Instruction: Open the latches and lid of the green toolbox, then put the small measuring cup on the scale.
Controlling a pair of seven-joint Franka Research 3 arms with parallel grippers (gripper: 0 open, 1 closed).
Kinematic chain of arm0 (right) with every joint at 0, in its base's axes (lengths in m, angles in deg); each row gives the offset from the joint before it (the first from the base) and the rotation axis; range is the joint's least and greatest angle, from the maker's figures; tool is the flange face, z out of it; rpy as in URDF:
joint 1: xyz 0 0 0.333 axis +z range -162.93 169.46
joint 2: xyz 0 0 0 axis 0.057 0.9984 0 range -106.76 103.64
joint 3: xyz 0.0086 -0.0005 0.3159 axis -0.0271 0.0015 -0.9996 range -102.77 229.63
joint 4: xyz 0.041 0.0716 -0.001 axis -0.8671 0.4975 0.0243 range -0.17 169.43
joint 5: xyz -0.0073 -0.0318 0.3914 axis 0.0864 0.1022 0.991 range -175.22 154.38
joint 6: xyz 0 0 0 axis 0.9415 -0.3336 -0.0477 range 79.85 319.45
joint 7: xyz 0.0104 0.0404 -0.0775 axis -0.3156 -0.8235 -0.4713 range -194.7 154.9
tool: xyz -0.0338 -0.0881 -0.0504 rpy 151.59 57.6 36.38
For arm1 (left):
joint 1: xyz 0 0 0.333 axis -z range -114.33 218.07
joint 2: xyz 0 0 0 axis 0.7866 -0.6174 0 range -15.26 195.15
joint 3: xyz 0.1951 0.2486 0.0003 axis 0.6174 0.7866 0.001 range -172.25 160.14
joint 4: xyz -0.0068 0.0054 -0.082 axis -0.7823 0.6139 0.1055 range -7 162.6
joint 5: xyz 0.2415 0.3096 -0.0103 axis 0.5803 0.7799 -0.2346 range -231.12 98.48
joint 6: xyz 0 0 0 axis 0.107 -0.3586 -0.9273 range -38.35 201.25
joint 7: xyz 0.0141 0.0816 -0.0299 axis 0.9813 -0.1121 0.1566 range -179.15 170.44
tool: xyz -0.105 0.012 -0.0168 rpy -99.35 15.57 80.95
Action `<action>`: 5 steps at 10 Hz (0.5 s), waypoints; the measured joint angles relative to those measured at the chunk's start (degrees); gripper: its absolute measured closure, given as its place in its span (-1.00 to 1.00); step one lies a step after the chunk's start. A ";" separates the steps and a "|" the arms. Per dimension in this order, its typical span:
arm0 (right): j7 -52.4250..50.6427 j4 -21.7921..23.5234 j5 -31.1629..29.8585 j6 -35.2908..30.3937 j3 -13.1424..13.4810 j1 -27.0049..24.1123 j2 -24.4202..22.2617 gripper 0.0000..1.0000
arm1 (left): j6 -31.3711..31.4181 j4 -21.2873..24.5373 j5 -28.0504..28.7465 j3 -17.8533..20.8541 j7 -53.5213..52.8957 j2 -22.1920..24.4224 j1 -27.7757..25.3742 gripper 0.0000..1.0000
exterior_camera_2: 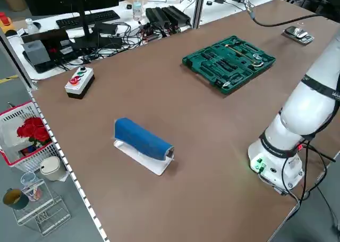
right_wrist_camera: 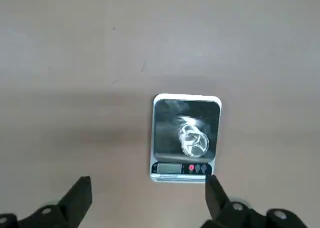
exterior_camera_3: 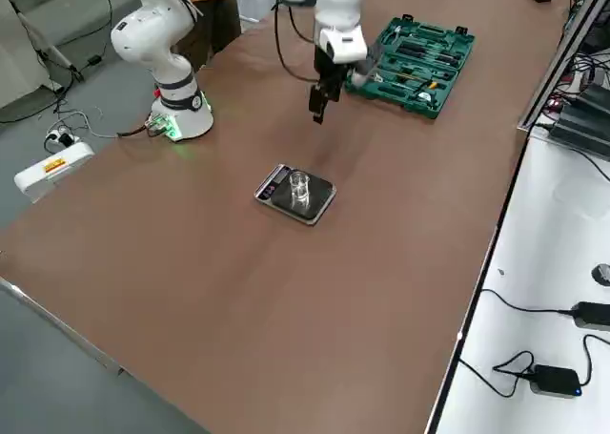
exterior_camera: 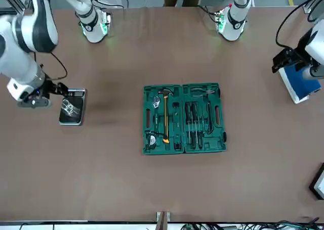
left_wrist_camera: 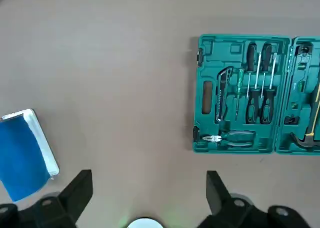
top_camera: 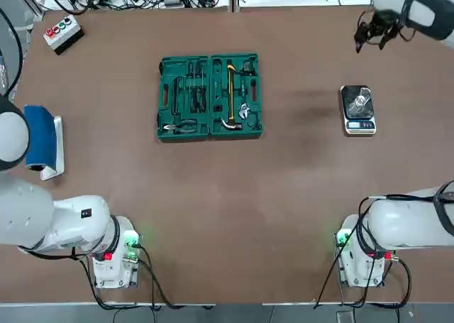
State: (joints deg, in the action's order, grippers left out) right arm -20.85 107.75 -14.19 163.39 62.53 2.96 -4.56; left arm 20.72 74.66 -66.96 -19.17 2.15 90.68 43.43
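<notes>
Note cup [right_wrist_camera: 193, 140] on scale [right_wrist_camera: 167, 133], nearer raised right gripper [right_wrist_camera: 148, 178], wide, empty. Probably just retreat. Left gripper [left_wrist_camera: 150, 173] idle, spread, near blue roll [left_wrist_camera: 20, 158].

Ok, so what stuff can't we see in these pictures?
- The number on the scale's display: too small to read, even in the right wrist view.
- Any markings on the little cup: too small and shiny, right wrist view.
- The white SATA letters on the toolbox: its outside faces down, top view.
- The lid's far edge: cut off by the picture's side, left wrist view.
</notes>
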 joint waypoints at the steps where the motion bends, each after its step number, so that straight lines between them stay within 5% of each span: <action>1: 0.70 -4.20 0.13 -4.32 -0.82 0.00 -0.77 -1.00 | 0.00 -0.01 0.00 0.00 0.00 0.00 0.00 -1.00; 5: 1.54 -16.85 0.17 -11.54 -1.47 -0.56 -1.50 -1.00 | 0.00 -0.02 0.00 -0.01 0.00 0.00 0.00 -1.00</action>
State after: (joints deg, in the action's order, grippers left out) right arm -19.31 90.89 -14.02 151.85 61.07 2.41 -6.06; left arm 20.72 74.64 -66.96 -19.18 2.15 90.68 43.43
